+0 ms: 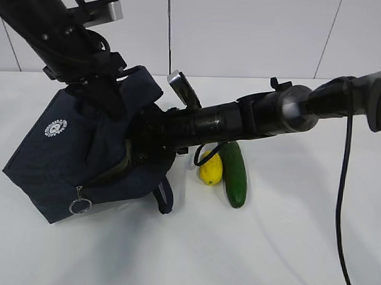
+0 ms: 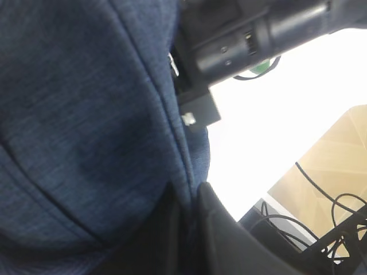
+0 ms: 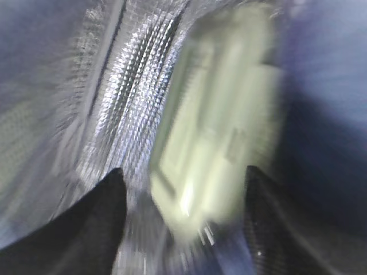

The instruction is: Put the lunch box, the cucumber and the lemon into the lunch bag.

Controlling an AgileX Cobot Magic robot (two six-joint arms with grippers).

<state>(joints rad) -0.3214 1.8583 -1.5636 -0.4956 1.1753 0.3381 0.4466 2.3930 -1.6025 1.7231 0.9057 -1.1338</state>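
Note:
The navy lunch bag (image 1: 65, 157) lies tipped on its side with its mouth to the right. My left gripper (image 2: 192, 200) is shut on a fold of the bag's fabric (image 2: 86, 114) at the top edge. My right arm reaches into the mouth, so its gripper is hidden in the exterior view. Inside, the pale green lunch box (image 3: 221, 114) lies blurred against the silver lining (image 3: 126, 74). My right gripper (image 3: 183, 189) stands open around its near end, with gaps on both sides. The lemon (image 1: 210, 170) and the cucumber (image 1: 234, 172) lie side by side on the table, right of the bag.
A white table (image 1: 287, 246) carries everything. My right arm's black cable (image 1: 342, 204) hangs down to the table at the right. A shiny grey piece (image 1: 180, 84) sticks up behind the right arm. Past the table edge, cables (image 2: 321, 217) lie on the floor.

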